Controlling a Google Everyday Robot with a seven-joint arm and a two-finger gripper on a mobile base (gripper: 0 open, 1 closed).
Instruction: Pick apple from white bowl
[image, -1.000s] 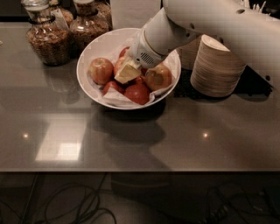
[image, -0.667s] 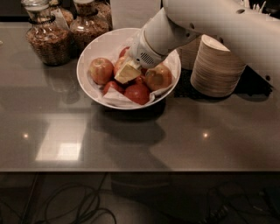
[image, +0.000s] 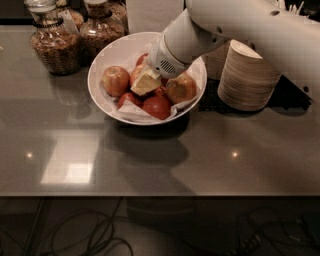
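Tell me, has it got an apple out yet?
Done: the gripper is down inside the white bowl, among the fruit. In hand: lining up a grab; the apple lies in the bowl beside it, unlifted. Left: gripping it and raising it clear.

We see the table (image: 150, 165) as a smooth grey top, polished enough to mirror the lights. The white bowl (image: 106, 59) is glossy, ceramic by its look, and lined with crumpled matt white paper (image: 131, 113). The gripper (image: 145, 82), down in the bowl among the fruit, looks like matt cream plastic below the smooth white shell of the arm (image: 250, 30). The deep red apple (image: 156, 106) has sleek skin. The far-left jars (image: 52, 45) are clear glass, and the stacked bowls (image: 247, 77) at the right look matt and papery.
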